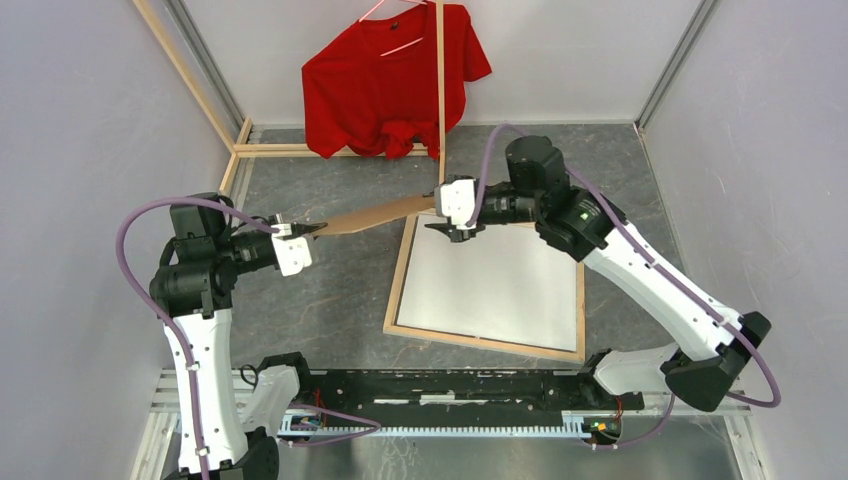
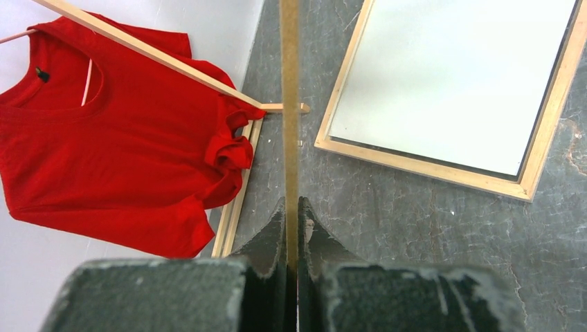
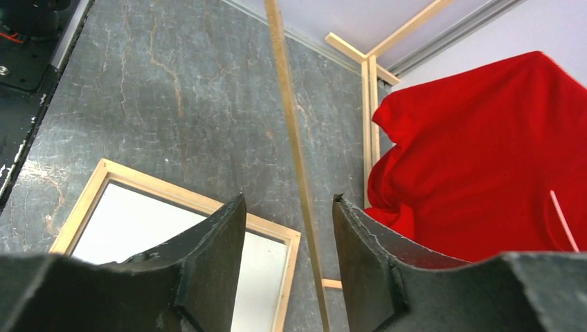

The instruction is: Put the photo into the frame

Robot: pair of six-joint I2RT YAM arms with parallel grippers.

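Left gripper (image 1: 310, 230) is clamped on one end of a thin brown cardboard sheet (image 1: 375, 215). The right gripper (image 1: 450, 228) straddles the other end, jaws apart. Below lies the pale wooden rectangular frame (image 1: 401, 275), with a white sheet (image 1: 495, 285) inside, probably the photo face-down. Next, I'd guess, the cardboard goes down squarely as backing.

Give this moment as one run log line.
left claw: shut on cardboard sheet | right claw: open, straddling sheet's other end | frame: flat on table, wood side up
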